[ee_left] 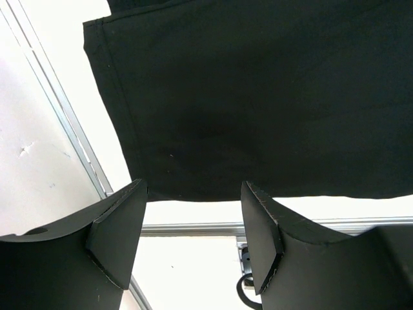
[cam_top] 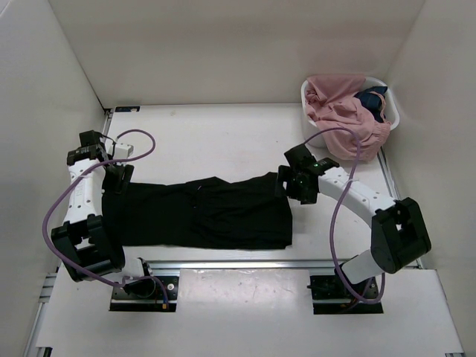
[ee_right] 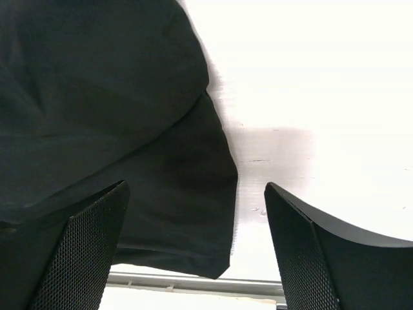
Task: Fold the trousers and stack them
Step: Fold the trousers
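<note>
Okay, counter (cam_top: 223, 134): white, walled on three sides. The trousers (cam_top: 201, 216) lie flat across its middle as one black band running 9 o'clock to 3 o'clock, apparently already folded lengthwise, with wrinkles near the centre. A basket (cam_top: 392, 111) with a pink garment (cam_top: 338, 111) sits at the 1 o'clock corner, well apart from them.

Risks, as I judge them:
- A pinch may take only the top layer, so the lower layers lag and the fold opens up. The fabric is soft and layered.
- The two ends may lift unevenly, skewing the fold or dragging the band toward the 6 o'clock rail.
- The black cloth makes edges hard to read, so a tool could close beside the hem.

The left tool (cam_top: 117, 178) is at the 9 o'clock end. Its jaws are moderately apart with nothing between them, hovering above the hem corner. The right tool (cam_top: 290, 184) is at the 3 o'clock end. Its jaws are wide apart and empty, over the rounded edge, and contact is not clear.
</note>
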### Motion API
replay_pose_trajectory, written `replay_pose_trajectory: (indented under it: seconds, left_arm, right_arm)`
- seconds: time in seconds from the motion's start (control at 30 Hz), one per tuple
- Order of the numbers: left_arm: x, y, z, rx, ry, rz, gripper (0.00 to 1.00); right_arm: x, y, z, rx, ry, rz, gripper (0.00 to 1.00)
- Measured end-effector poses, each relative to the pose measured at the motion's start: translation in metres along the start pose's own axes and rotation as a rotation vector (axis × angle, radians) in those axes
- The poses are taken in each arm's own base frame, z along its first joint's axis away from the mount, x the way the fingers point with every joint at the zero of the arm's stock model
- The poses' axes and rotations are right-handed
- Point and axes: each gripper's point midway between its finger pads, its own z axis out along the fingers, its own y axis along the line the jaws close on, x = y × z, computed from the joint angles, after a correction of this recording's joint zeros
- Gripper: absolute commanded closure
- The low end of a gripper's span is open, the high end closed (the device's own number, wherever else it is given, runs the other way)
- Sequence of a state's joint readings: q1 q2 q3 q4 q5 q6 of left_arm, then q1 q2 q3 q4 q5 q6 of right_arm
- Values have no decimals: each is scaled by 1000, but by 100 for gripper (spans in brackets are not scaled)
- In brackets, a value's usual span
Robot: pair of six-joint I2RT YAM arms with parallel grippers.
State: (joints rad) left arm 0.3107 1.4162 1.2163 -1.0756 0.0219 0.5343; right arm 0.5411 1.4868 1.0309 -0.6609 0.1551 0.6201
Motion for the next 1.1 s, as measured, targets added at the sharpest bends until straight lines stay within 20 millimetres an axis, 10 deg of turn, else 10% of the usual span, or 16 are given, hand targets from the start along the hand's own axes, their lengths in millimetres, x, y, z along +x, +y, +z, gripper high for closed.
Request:
replay_pose_trajectory:
  seconds: [0.33, 0.4, 0.47, 0.53, 0.73, 0.9, 1.1]
  left_arm:
    - [1, 2, 1, -11, 4, 0, 29]
    - [2, 2, 2, -12, 9, 0, 29]
    - [3, 2, 2, -12, 13, 0, 29]
    - [3, 2, 2, -14, 13, 0, 29]
    - [3, 2, 2, -16, 14, -4, 29]
    - [-2, -9, 6, 34, -3, -43, 29]
    - [-15, -51, 33, 117, 37, -2, 29]
  right_arm:
    - [47, -1, 46, -34, 209, -27, 10]
    - [45, 8, 48, -76, 207, -29, 23]
    - [44, 18, 50, -127, 205, -28, 70]
    - [45, 28, 57, -175, 209, -4, 93]
    - [45, 36, 59, -278, 220, 102, 100]
    - [35, -19, 44, -156, 163, 219, 100]
    - [-18, -95, -35, 27, -59, 299, 100]
